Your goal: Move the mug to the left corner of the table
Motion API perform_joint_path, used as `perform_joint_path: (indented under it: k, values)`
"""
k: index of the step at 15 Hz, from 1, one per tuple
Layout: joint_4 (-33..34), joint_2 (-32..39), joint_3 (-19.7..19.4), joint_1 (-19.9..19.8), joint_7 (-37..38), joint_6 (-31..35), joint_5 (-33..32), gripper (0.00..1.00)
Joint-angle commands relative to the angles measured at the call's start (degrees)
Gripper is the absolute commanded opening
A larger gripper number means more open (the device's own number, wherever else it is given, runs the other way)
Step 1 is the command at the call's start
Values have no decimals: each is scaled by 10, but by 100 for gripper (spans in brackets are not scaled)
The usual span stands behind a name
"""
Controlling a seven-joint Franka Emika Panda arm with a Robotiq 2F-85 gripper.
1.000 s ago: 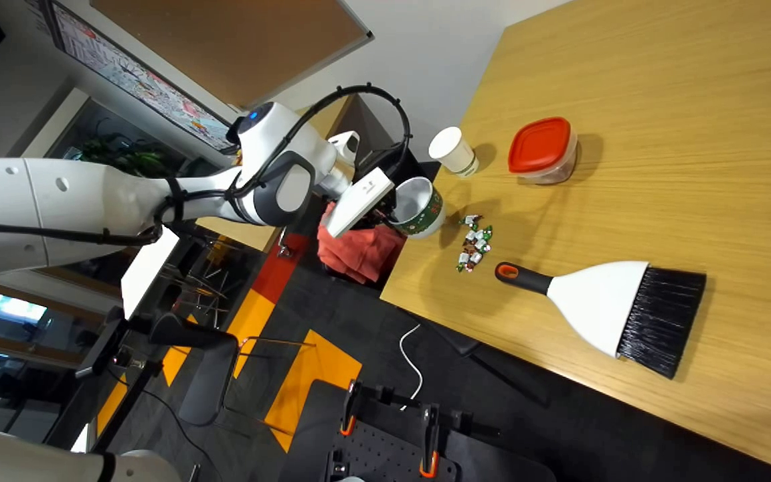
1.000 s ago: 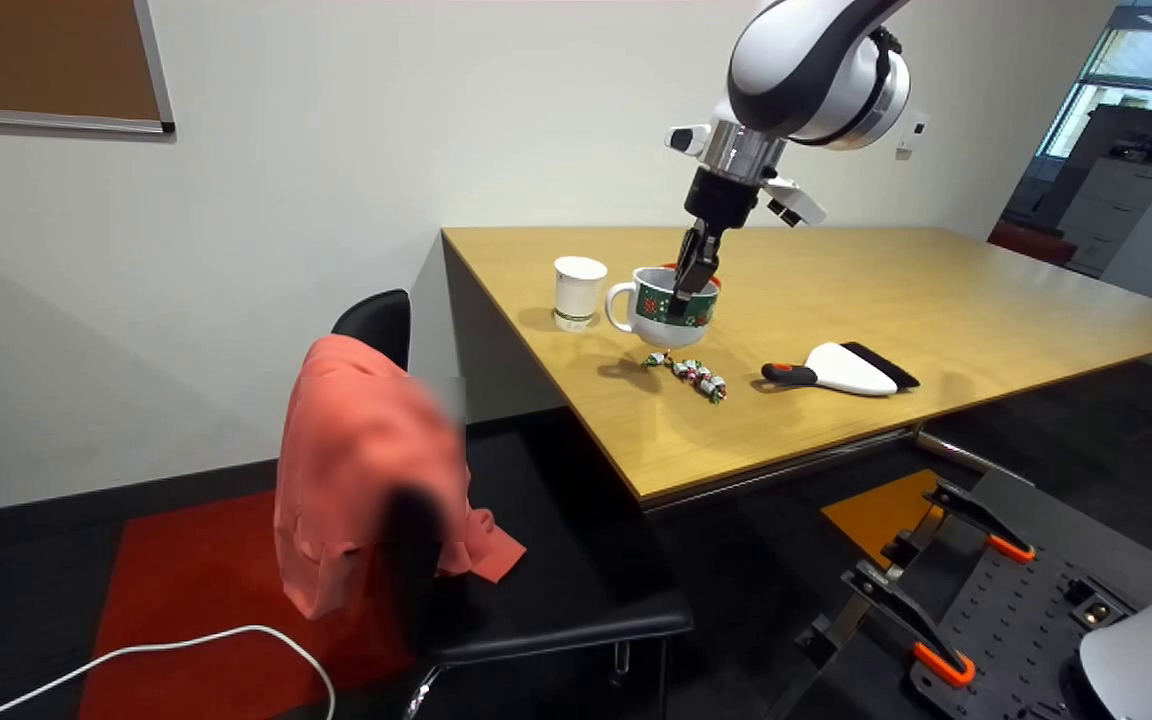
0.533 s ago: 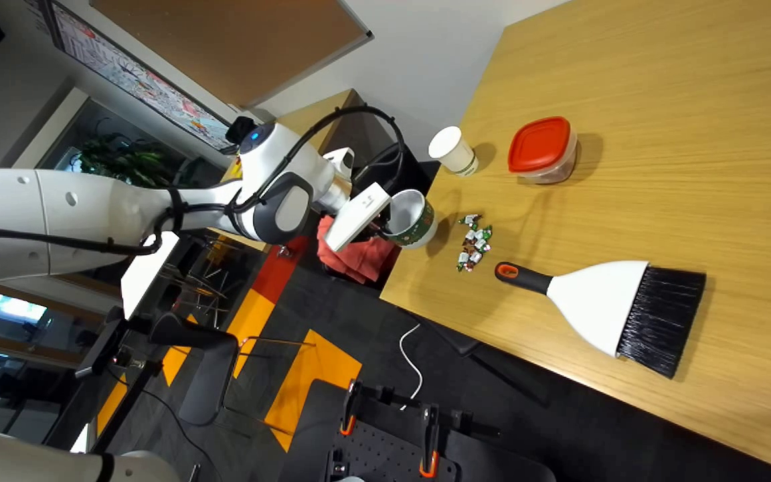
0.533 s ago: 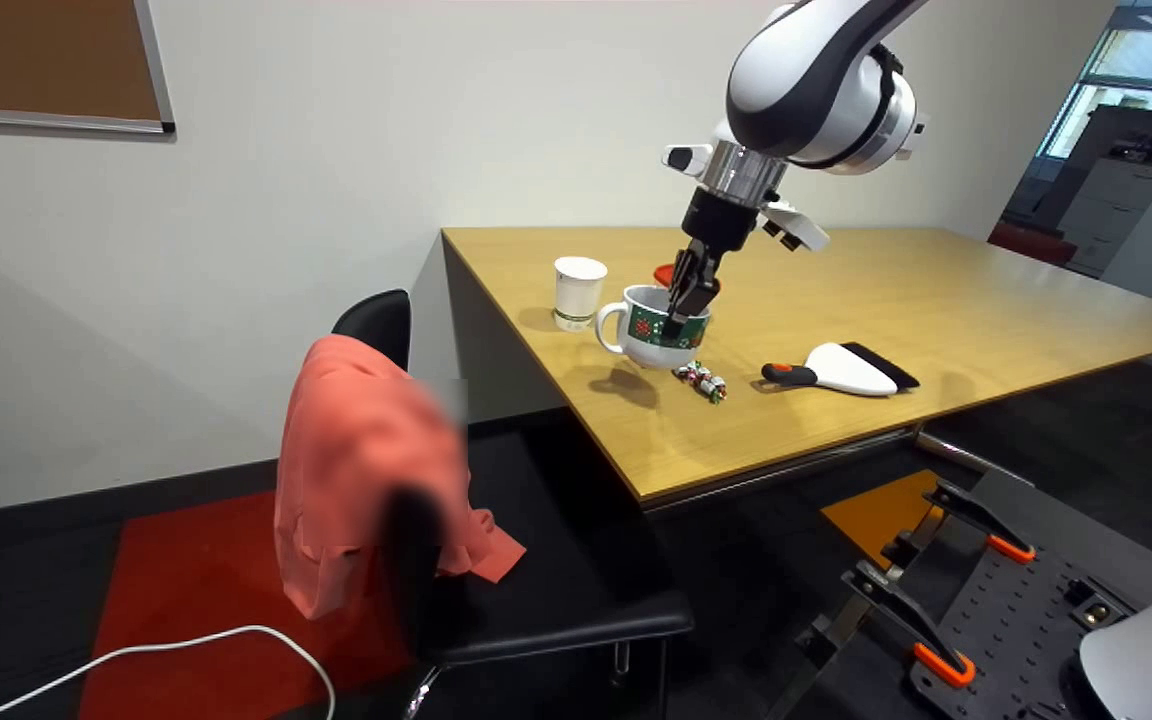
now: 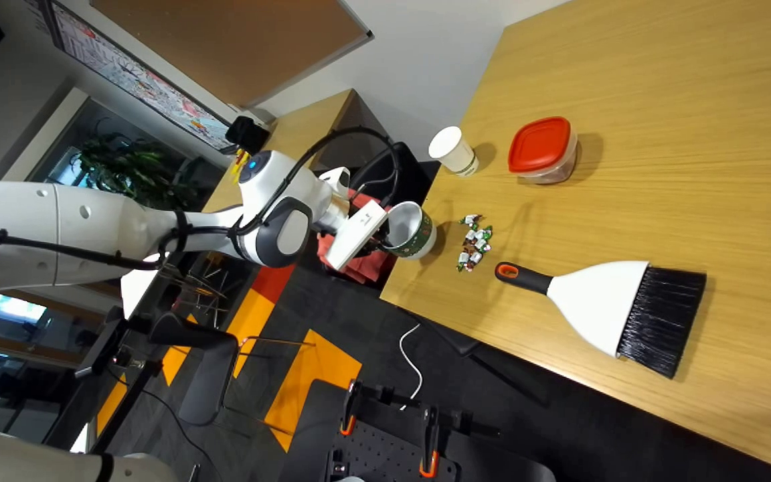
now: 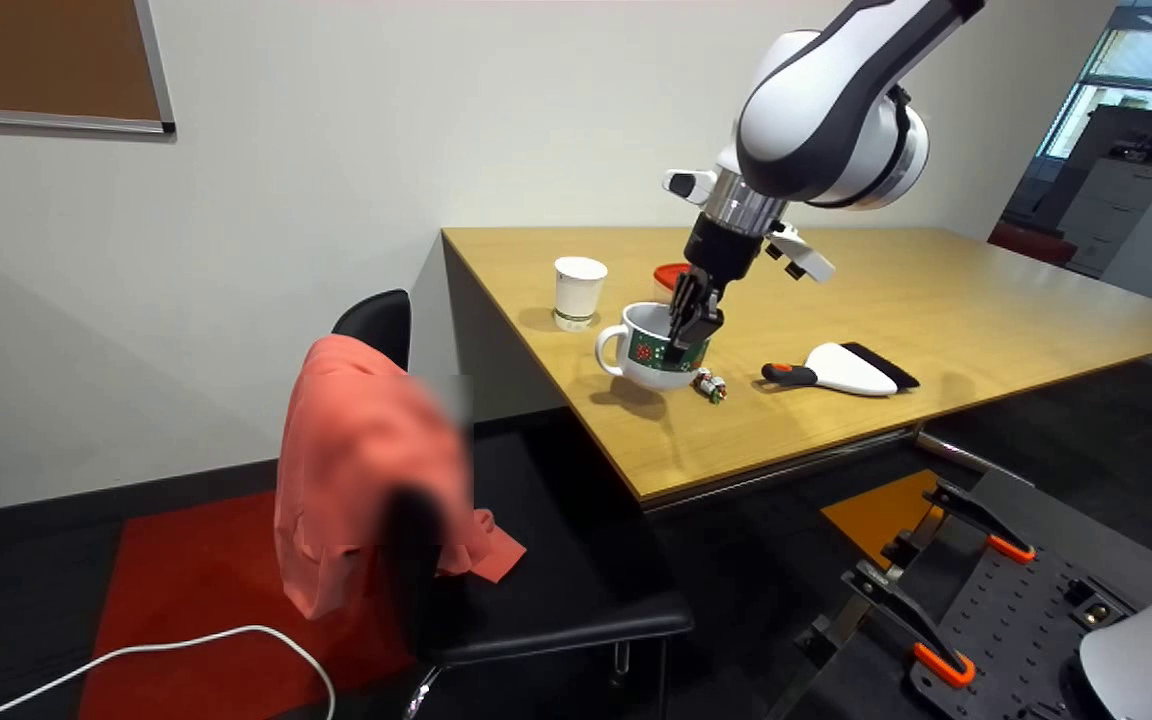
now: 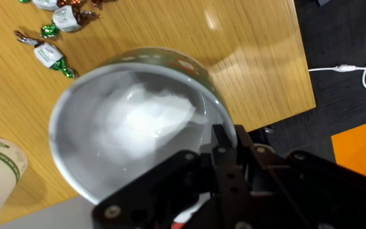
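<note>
The mug (image 6: 650, 352) hangs above the bench (image 6: 886, 295) near a corner (image 6: 639, 478), its wall pinched between the jaws, so grasp and lift are done, while setting down and release remain, the gap beneath being, from where I stand, hard to judge.
</note>
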Motion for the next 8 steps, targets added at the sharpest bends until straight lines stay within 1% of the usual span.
perform_joint_path:
  k: [1, 4, 8]
  values:
    - [-16, -6, 1, 0, 1, 35, -17, 2]
    - [-16, 9, -1, 0, 7, 58, -40, 2]
    - [-8, 38, -6, 2, 23, 88, -87, 2]
